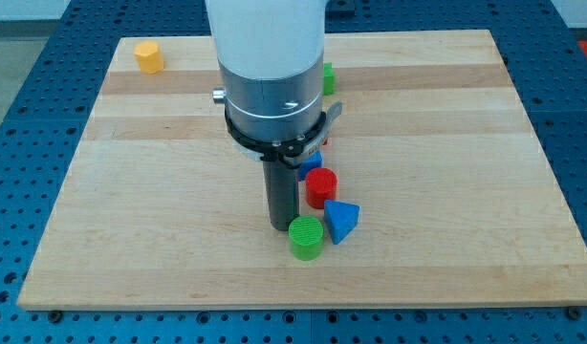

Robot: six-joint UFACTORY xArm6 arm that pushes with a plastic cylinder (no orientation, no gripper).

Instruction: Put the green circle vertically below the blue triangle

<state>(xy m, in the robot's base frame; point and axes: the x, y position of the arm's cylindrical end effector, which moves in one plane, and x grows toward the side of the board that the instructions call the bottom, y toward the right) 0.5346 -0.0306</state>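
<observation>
The green circle point(307, 237) lies low on the board, near the middle. The blue triangle point(341, 221) lies just to its right and slightly higher, touching or almost touching it. My tip point(281, 226) stands on the board just left of the green circle, close to its upper left edge. The arm's white and grey body hides the board above the tip.
A red circle point(321, 186) sits just above the blue triangle. Another blue block point(310, 168) peeks out above it, partly hidden by the arm. A green block point(328, 77) shows at the arm's right edge. A yellow block point(149, 56) sits at the top left corner.
</observation>
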